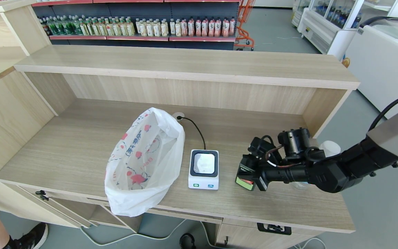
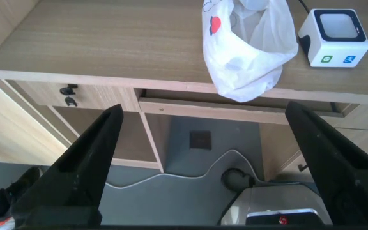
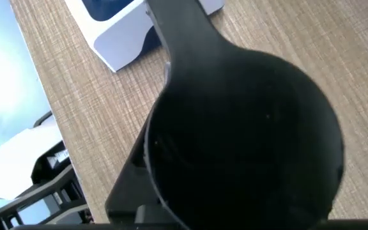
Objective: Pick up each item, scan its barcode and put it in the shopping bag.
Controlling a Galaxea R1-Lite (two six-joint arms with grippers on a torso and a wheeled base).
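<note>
Just right of the white box-shaped barcode scanner (image 1: 203,169), the right gripper (image 1: 250,175) clamps a dark red-and-green-labelled pack (image 1: 244,182); tilted wrongly, its barcode may miss the window.

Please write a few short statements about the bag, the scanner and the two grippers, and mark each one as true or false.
1. The shopping bag is on the left of the scanner. True.
2. The scanner's cable runs to the front edge of the counter. False: it runs back to a hole at the counter's rear.
3. The right gripper holds a dark item to the right of the scanner. True.
4. The left gripper is shut on the bag. False: it is open and apart from the bag.
</note>
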